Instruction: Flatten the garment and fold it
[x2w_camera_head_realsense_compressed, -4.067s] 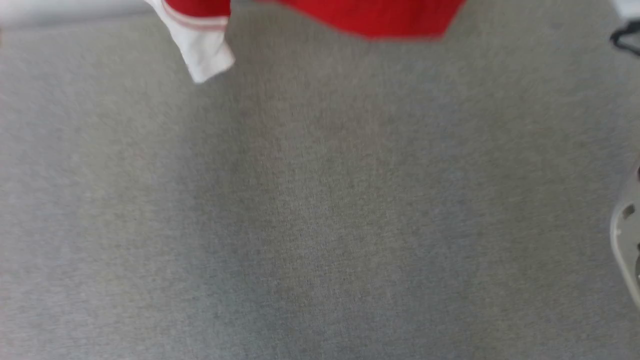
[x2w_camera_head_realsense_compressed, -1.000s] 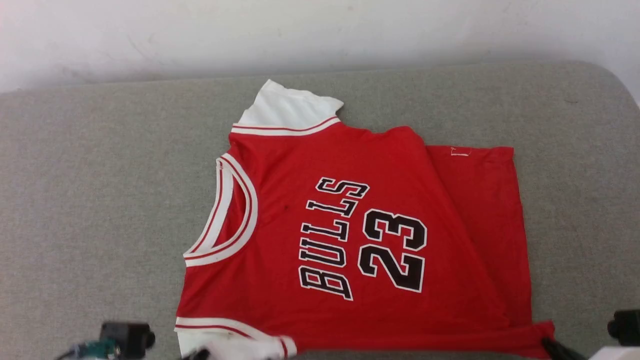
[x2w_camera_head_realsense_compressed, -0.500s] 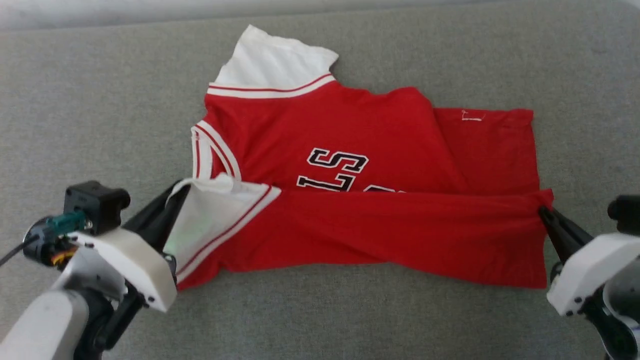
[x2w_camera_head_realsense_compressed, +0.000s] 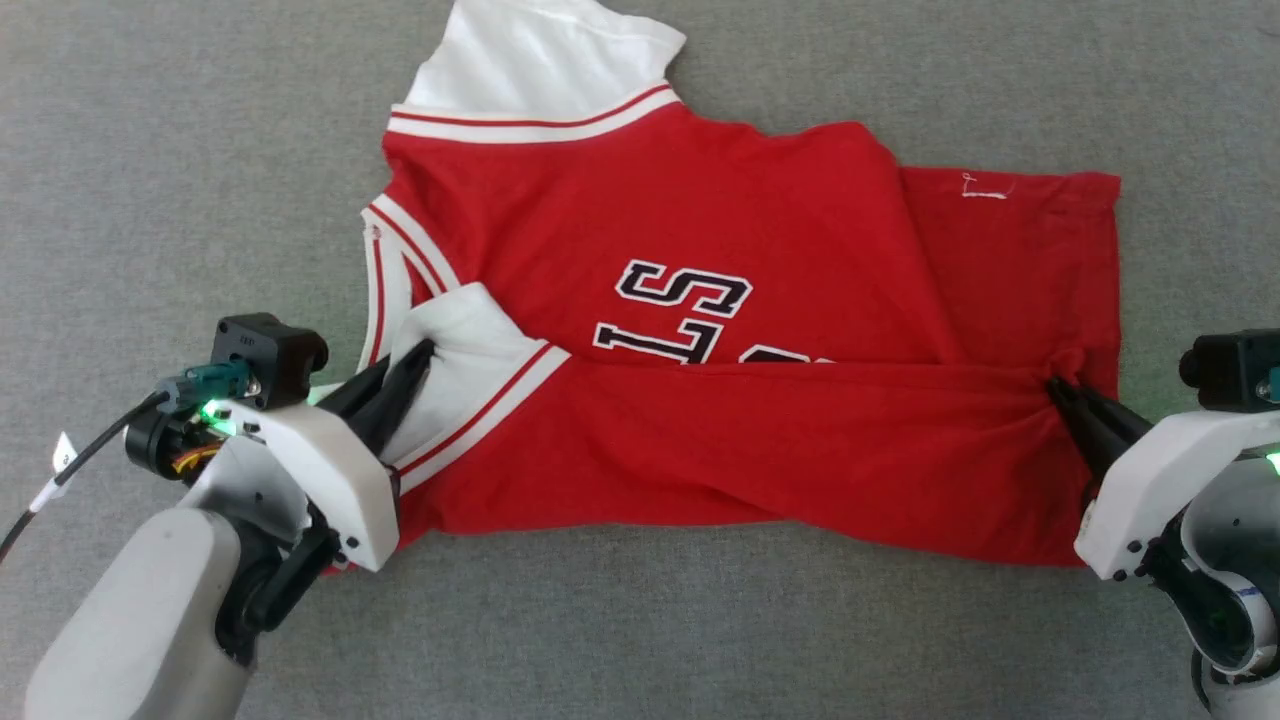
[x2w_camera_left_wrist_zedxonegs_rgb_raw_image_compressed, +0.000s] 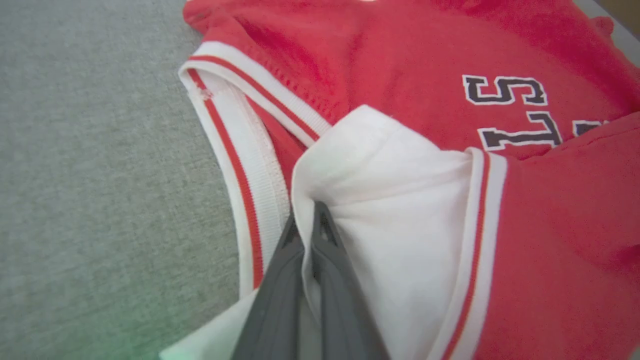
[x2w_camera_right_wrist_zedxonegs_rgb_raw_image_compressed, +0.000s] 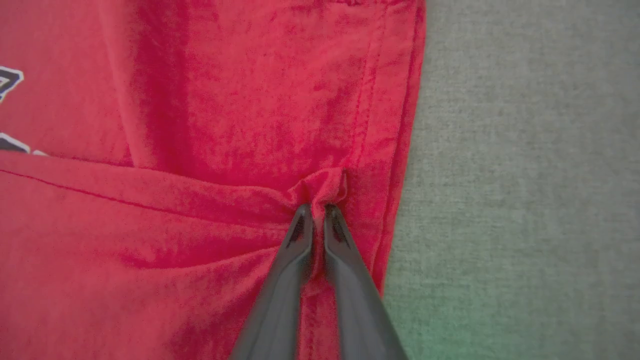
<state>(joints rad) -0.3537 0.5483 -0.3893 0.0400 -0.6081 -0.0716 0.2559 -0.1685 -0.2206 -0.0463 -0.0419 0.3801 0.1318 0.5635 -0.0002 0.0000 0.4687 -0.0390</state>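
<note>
The garment (x2w_camera_head_realsense_compressed: 700, 230), a red jersey with white sleeves and black lettering, lies on the grey surface with its neck to the left. Its near long edge is folded up over the chest and covers the lower part of the lettering. My left gripper (x2w_camera_head_realsense_compressed: 425, 350) is shut on the near white sleeve (x2w_camera_left_wrist_zedxonegs_rgb_raw_image_compressed: 400, 200), fingertips (x2w_camera_left_wrist_zedxonegs_rgb_raw_image_compressed: 320, 215) pinching its cloth beside the striped collar (x2w_camera_left_wrist_zedxonegs_rgb_raw_image_compressed: 250, 165). My right gripper (x2w_camera_head_realsense_compressed: 1055, 388) pinches a small bunch of red cloth (x2w_camera_right_wrist_zedxonegs_rgb_raw_image_compressed: 325, 185) at the hem end, its jaws almost together. The far white sleeve (x2w_camera_head_realsense_compressed: 540, 50) lies flat.
A grey fabric surface (x2w_camera_head_realsense_compressed: 150, 150) extends all round the jersey, with bare stretches to the left, to the right (x2w_camera_right_wrist_zedxonegs_rgb_raw_image_compressed: 525, 175) and in front (x2w_camera_head_realsense_compressed: 700, 620). A cable (x2w_camera_head_realsense_compressed: 70, 470) trails from my left wrist.
The head camera has tilted down. Both grippers have carried the near edge of the jersey away from me, over the number and lower lettering. The right jaws have eased slightly.
</note>
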